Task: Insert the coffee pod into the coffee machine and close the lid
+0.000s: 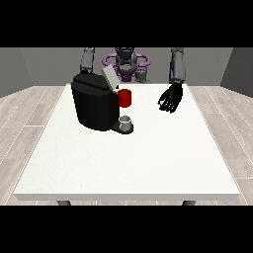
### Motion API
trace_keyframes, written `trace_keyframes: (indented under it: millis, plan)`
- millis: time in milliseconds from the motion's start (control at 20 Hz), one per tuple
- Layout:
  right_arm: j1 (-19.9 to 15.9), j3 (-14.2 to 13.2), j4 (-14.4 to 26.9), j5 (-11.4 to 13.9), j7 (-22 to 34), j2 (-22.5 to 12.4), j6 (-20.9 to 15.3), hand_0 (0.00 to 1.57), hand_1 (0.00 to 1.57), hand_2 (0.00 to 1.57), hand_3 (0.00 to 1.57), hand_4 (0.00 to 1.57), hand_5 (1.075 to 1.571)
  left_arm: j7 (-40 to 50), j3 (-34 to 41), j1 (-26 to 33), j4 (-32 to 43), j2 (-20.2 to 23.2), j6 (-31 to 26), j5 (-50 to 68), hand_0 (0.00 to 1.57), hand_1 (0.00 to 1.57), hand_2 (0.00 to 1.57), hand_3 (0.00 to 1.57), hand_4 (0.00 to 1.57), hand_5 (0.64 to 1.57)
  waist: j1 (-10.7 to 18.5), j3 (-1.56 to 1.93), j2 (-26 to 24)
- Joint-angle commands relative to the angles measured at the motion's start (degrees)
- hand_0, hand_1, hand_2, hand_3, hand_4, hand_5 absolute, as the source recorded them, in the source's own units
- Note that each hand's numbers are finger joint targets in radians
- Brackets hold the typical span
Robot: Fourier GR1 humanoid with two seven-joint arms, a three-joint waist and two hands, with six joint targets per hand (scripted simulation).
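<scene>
A: The white desk (148, 163) carries a black coffee machine (94, 106), lid (109, 78) raised. Where is the pod?

B: A small grey thing (126, 120) sits at the machine's base, below a red thing at the machine (125, 98); a cup, not the pod. It looks light, stiff; take its sides.

A: The hand?

B: The hand at the view's right (170, 98), well right of the machine, fingers relaxed, holds nothing. Grey walls, wooden floor.

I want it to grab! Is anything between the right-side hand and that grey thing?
Nothing visible: only table lies between the hand at the view's right and the grey thing at the coffee machine's foot.
</scene>
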Motion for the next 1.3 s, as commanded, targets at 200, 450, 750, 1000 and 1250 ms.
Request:
trace_keyframes:
  millis: [200,450,750,1000,1250]
  plan:
    - [2.0,-2.0,4.1,-1.7,-2.4,-0.4,1.2,0.00,0.00,0.00,0.00,0.00,1.571,1.4,-4.2,0.0,4.5,-0.1,-2.8,-7.3,0.75,0.75,0.94,0.81,0.37,1.571,0.8,0.00,-2.7]
    - [-2.3,-3.1,3.7,1.1,3.5,-2.5,-1.1,0.00,0.00,0.00,0.00,0.00,1.571,-0.1,-3.4,-3.7,7.8,-1.3,-3.4,-8.4,0.87,0.87,1.02,0.92,0.41,1.571,1.0,-0.02,-2.5]
    - [1.6,-0.7,6.1,3.8,2.3,0.1,-3.6,0.00,0.00,0.00,0.00,0.00,1.571,-3.5,-1.1,-5.3,8.1,-2.0,-5.0,-7.6,1.28,1.28,1.31,1.24,0.50,1.571,2.3,-0.02,-6.0]
    - [0.1,-4.6,8.9,1.3,-1.2,-2.1,-2.5,0.00,0.00,0.00,0.00,0.00,1.571,-6.0,2.1,-7.5,6.6,-4.2,-6.9,-3.3,1.45,1.45,1.43,1.36,0.52,1.571,2.9,-0.01,-5.2]
    - [-0.1,-5.8,13.4,1.2,-2.4,-3.1,-2.1,0.00,0.00,0.00,0.00,0.00,1.571,-3.2,0.5,-8.8,3.4,-4.8,-15.5,-3.9,1.38,1.38,1.38,1.33,0.49,1.571,4.9,0.00,-9.4]
